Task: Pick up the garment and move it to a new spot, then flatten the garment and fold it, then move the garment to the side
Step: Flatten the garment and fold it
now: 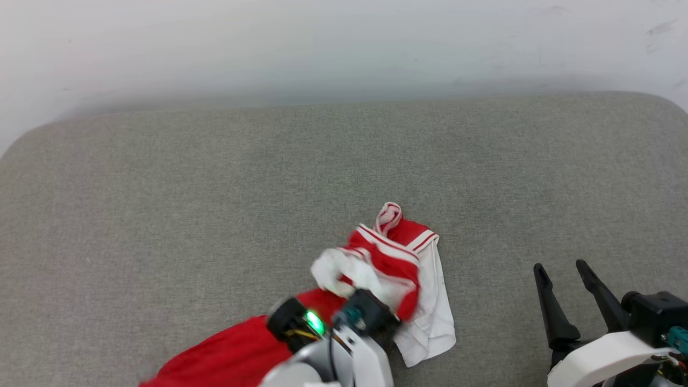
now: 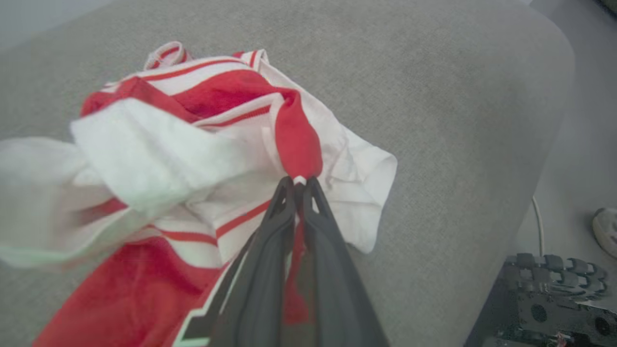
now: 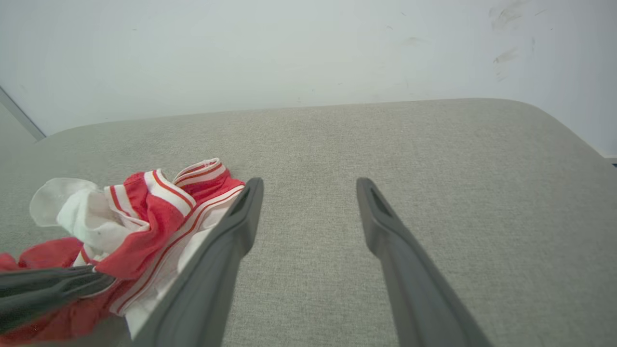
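The garment lies crumpled on the grey cushioned surface, near the front and a little right of centre. It is red with white sleeves and red-and-white striped trim. Its red body trails off toward the lower left under my left arm. My left gripper is shut on a red fold of the garment, next to a white sleeve. In the head view my left gripper is mostly hidden under its own wrist. My right gripper stands open to the right of the garment, apart from it, and holds nothing.
A pale wall rises behind the surface. The rounded right edge of the surface drops to the floor, where a cable, a shoe and a black ridged part show.
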